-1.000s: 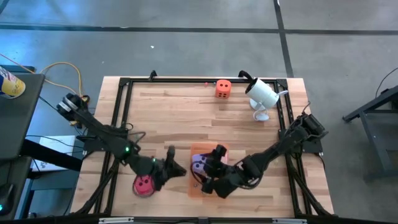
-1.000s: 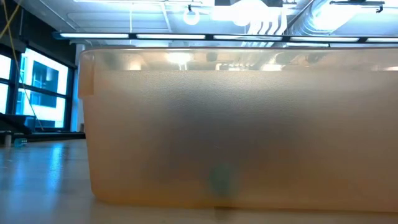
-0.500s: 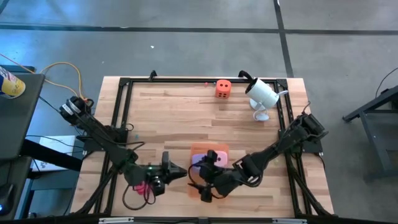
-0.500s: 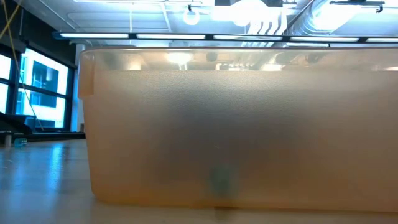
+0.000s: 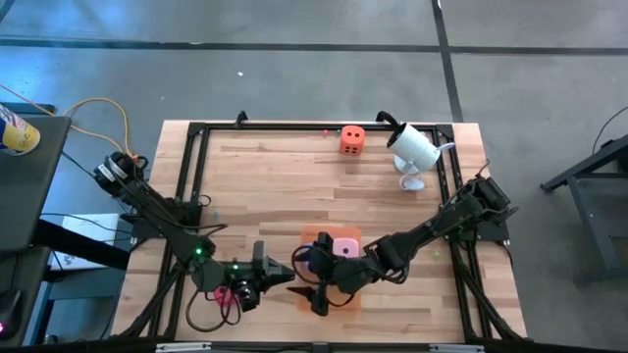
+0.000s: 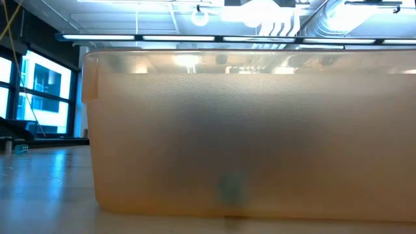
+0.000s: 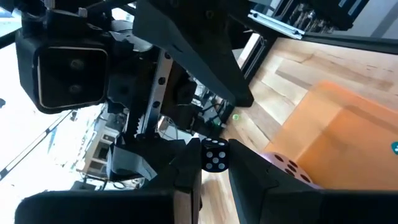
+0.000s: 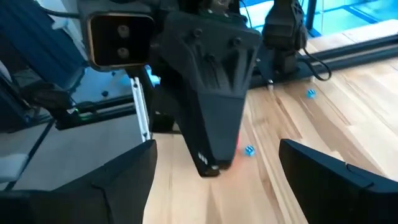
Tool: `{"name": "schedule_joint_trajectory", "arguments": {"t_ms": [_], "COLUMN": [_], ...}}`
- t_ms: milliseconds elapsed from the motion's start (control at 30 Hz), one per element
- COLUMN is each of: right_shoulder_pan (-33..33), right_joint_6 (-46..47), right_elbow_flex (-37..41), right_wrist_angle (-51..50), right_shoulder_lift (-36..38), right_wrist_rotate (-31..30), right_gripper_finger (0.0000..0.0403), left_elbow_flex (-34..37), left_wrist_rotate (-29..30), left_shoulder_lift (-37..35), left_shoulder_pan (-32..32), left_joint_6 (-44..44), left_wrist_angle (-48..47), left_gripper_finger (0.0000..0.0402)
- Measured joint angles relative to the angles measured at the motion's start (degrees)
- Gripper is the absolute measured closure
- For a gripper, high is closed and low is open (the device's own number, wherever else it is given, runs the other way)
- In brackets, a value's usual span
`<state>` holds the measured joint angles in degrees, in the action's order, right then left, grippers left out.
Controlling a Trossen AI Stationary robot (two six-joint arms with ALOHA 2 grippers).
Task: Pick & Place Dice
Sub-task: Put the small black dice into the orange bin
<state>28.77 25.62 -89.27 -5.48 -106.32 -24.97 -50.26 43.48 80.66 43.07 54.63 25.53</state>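
Left pincer (image 5: 282,272) beside pink die (image 5: 344,248)

Orange die (image 5: 352,139) sits near the table's far edge – alone; pink die (image 5: 344,249) and purple die (image 5: 306,260) lie together near the front; red die (image 5: 225,294) is half hidden

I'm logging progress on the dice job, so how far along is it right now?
Done: the pink die and purple die lie on the orange container.
In hand: a small black die, held by the left gripper; the open right gripper and the left gripper meet at its edge.
Left: the red die under the left arm and the orange die at the far edge.
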Motion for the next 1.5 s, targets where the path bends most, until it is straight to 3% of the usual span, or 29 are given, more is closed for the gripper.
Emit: {"name": "schedule_joint_trajectory", "arguments": {"t_ms": [167,333,767,1033,1300,1500], "right_shoulder_pan": [-0.09,-0.07,-0.04,-0.02,-0.02,-0.02], "right_joint_6": [-0.61,-1.13,-3.34,-4.25,-5.35,-6.43], "right_elbow_flex": [0.0,0.0,-0.02,-0.02,-0.02,-0.04], "right_wrist_angle": [0.66,1.89,2.71,1.94,1.62,1.25], "right_shoulder_lift": [0.0,0.0,0.0,0.01,0.02,0.07], "right_wrist_rotate": [0.08,0.07,0.09,0.43,0.28,-0.02], "right_gripper_finger": [0.008,0.0115,0.0247,0.0366,0.037,0.037], "left_elbow_flex": [0.0,0.0,0.0,0.0,0.0,0.0], "left_wrist_rotate": [0.17,0.26,0.29,0.35,0.31,-0.33], "left_shoulder_lift": [0.0,0.0,-0.01,-0.01,0.0,-0.02], "left_shoulder_pan": [0.0,0.66,0.74,0.76,0.76,0.7], "left_joint_6": [1.7,5.93,4.48,5.13,5.14,3.99], "left_wrist_angle": [0.33,3.85,3.03,2.64,2.73,3.05], "left_gripper_finger": [0.0347,0.0347,0.0347,0.0347,0.0346,0.0312]}}
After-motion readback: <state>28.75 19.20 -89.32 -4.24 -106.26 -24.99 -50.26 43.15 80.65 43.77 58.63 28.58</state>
